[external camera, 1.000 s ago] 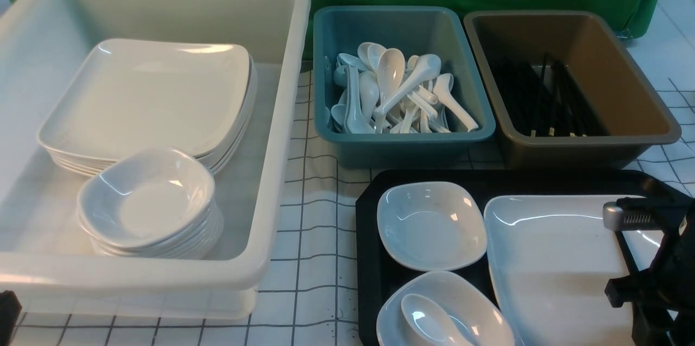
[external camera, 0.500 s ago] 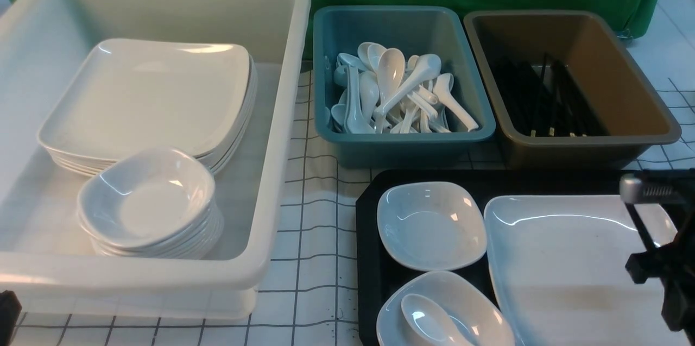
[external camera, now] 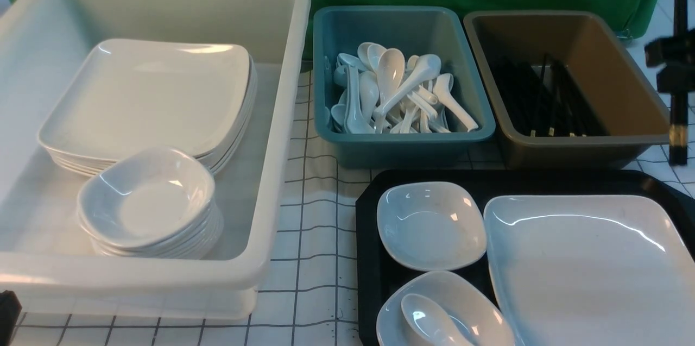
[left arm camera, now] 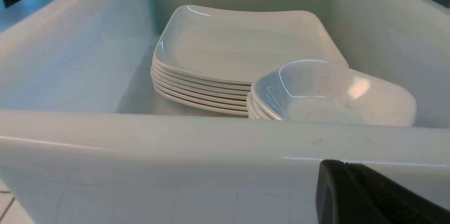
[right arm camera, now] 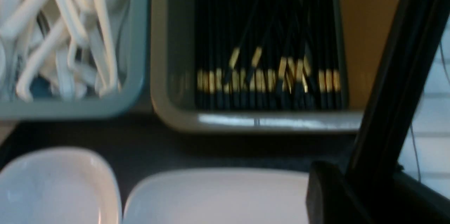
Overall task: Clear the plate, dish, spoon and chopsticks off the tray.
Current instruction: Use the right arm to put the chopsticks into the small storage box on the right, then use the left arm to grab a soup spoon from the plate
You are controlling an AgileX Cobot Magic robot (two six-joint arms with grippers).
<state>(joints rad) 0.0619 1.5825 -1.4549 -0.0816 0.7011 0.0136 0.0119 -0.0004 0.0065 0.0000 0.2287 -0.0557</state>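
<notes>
The black tray (external camera: pixel 369 259) lies at the front right. On it rest the large white plate (external camera: pixel 586 275), an empty small dish (external camera: pixel 431 225) and a second dish (external camera: pixel 467 302) with the white spoon (external camera: pixel 426 321) lying in it. My right gripper (external camera: pixel 670 63) is raised at the far right edge, beside the brown bin, shut on the black chopsticks (external camera: pixel 677 139), which hang upright. In the right wrist view the chopsticks (right arm camera: pixel 404 58) rise from between the closed jaws of the right gripper (right arm camera: pixel 365 185). My left gripper (left arm camera: pixel 342 167) is shut and empty, low in front of the white tub.
A big white tub (external camera: pixel 282 118) on the left holds a stack of plates (external camera: pixel 146 96) and a stack of small dishes (external camera: pixel 146 199). A teal bin (external camera: pixel 402 142) holds several spoons. The brown bin (external camera: pixel 575 142) holds several black chopsticks.
My right gripper closed on the chopsticks at the plate's right side, then rose and moved back to the right, and the chopsticks now hang upright. The left arm has not moved.
</notes>
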